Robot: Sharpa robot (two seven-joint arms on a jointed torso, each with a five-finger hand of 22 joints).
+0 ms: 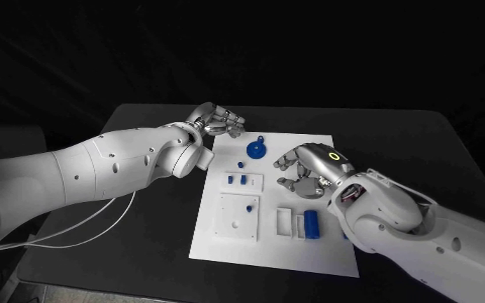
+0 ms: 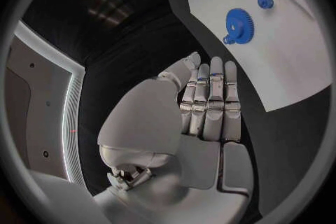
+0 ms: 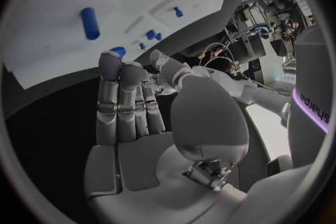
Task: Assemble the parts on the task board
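Note:
The white task board [image 1: 233, 243] lies in the middle of the black table. On it are a blue gear [image 1: 256, 150], small blue pegs [image 1: 237, 179] and a long blue block [image 1: 312, 224]. My left hand [image 1: 215, 122] hovers at the board's far left corner, fingers straight [image 2: 210, 98], holding nothing. The gear [image 2: 239, 25] lies just beyond its fingertips. My right hand [image 1: 302, 171] hangs over the board's right half, near the gear, with its fingers [image 3: 122, 101] extended and nothing in them. The blue block [image 3: 89, 22] also shows on the board [image 3: 49, 39] past that hand.
Two white raised plates [image 1: 237, 222] stand on the board's left half, both with blue pegs [image 1: 249, 208] in them. Pale slotted blocks [image 1: 285, 220] sit beside the blue block. A white cable [image 1: 91, 226] trails over the table's left side.

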